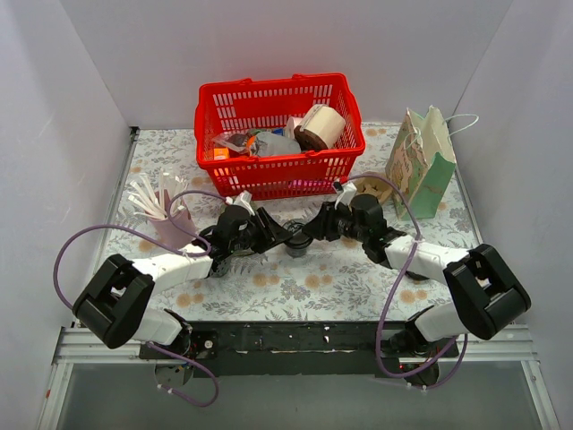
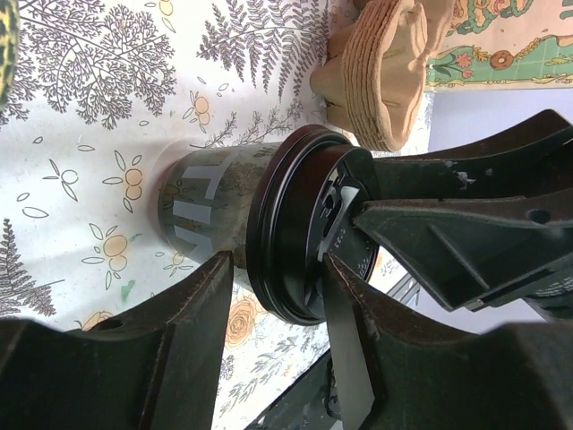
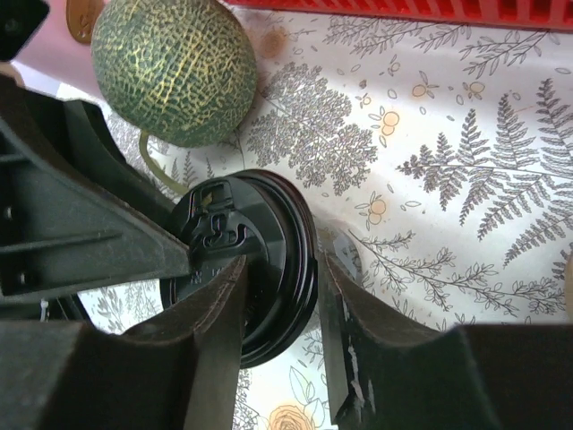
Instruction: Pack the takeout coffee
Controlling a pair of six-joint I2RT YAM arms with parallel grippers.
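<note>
At the middle of the flower-and-fern-patterned counter [image 1: 295, 288], just in front of the red basket [image 1: 277, 176], the coffee cup [image 1: 298, 244] stands upright. It has a dark sleeve with pale stripes and a black lid [image 2: 279, 224] seated on top.

The left arm [image 1: 175, 266] reaches in from the left and the right arm [image 1: 430, 255] from the right, and both sets of jaws meet at the cup's top. In the left wrist view the left jaws stand partly closed around the lid. One finger [image 2: 192, 331] lies against the cup just under the rim and the other lies over the lid's top face, so they pinch the lid's edge. In the right wrist view the right jaws sit narrowly apart on either side of the same lid, one finger [image 3: 215, 322] overlapping its top and the other hard against its rim. They appear to clamp it as well.

A green, net-skinned round fruit [image 3: 170, 67] lies on the counter to the left of the cup. A brown ribbed cardboard piece [image 2: 380, 76] sits near the cup on the right arm's side. Further right a patterned paper bag [image 1: 421, 170] stands upright with its mouth open. Well to the left stands a pink container holding a fan of white sticks. The basket holds a tan roll and a few packets.
</note>
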